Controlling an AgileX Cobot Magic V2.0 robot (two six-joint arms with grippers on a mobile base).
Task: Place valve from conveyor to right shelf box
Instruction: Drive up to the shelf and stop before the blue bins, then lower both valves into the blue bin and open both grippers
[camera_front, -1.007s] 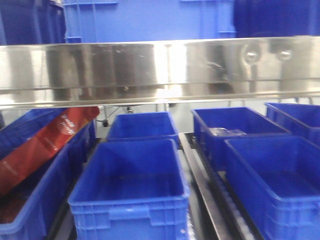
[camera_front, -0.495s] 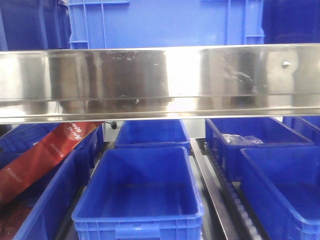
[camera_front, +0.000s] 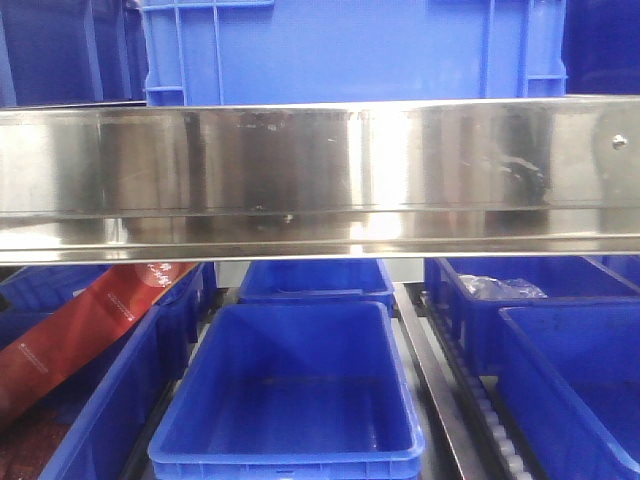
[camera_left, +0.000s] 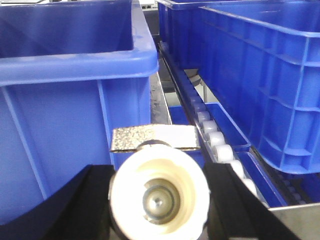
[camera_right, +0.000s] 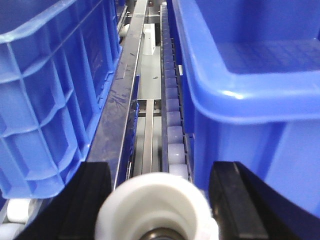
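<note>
Your left suction cup is empty, held just before a blue box's (camera_left: 75, 57) near wall, left of the rollers (camera_left: 216, 141). Your right suction cup, blurred and white, is empty over another roller track (camera_right: 173, 125).

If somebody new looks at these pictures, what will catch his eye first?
A shiny steel shelf beam crosses the whole front view, above open blue bins, with a red bag at the lower left. Close to each wrist lens, the left arm's white suction cup shows and the right arm's shows too, both empty.
</note>
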